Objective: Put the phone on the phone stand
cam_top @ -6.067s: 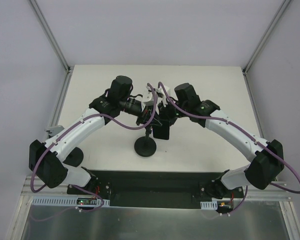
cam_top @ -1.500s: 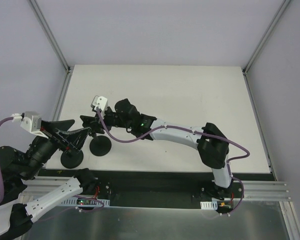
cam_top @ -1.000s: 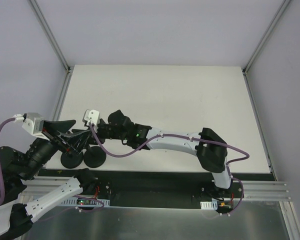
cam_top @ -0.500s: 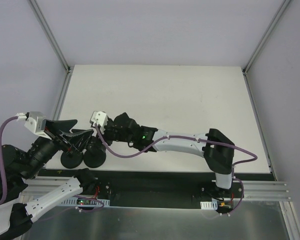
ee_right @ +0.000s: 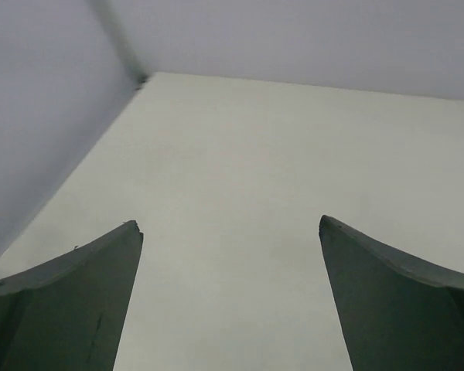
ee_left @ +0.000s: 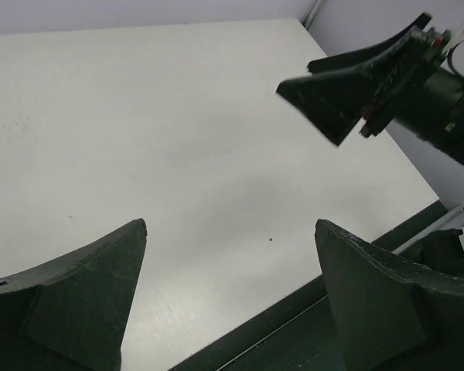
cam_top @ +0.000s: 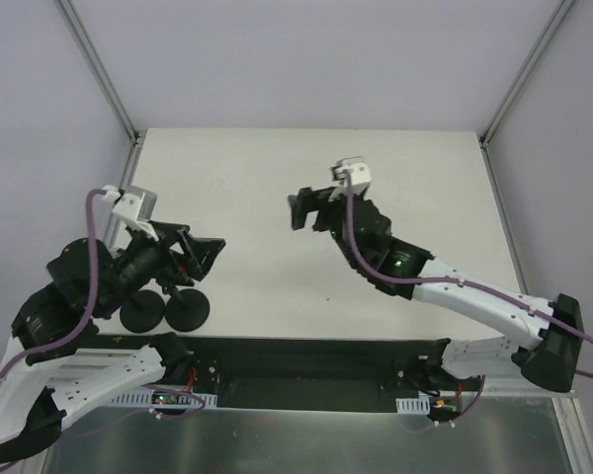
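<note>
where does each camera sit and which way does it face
top: above and behind the arms, looking down on the table; both arms show, two round stand bases near the left one.
left wrist: on the left arm, facing across the table rightward; own fingers at bottom.
right wrist: on the right arm, facing a far table corner; own fingers at bottom.
shared: the right gripper shows in top and left wrist views.

2 stands (cam_top: 188, 312) near-L corner; mid table (cam_top: 277, 168) open
</note>
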You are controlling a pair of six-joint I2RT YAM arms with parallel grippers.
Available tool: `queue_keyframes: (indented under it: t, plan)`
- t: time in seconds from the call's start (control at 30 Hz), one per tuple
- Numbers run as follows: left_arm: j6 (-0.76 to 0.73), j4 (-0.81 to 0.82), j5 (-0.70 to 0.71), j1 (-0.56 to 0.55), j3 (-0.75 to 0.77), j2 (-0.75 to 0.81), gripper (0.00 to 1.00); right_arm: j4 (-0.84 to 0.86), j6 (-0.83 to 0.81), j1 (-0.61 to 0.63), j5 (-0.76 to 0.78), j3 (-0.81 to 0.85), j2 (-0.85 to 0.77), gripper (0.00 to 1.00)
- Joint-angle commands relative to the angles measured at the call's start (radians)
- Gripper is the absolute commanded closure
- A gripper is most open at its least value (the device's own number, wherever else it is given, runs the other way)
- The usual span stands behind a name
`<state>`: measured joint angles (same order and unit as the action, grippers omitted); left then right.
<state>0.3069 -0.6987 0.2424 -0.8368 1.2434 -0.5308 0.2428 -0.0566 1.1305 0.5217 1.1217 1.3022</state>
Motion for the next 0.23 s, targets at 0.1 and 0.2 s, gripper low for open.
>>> queue_keyframes:
  t: [0.1, 0.2]
  plan:
    - [0.08, 0.145, -0.103, -0.001, -0.033, -0.161, 0.12, -0.102, 0.023, -0.147, 0.284, -0.209, -0.329, 0.0]
    - [0.092, 0.206, -0.133, -0.001, -0.044, -0.201, 0.12, -0.074, -0.05, -0.156, 0.313, -0.256, -0.472, 0.0]
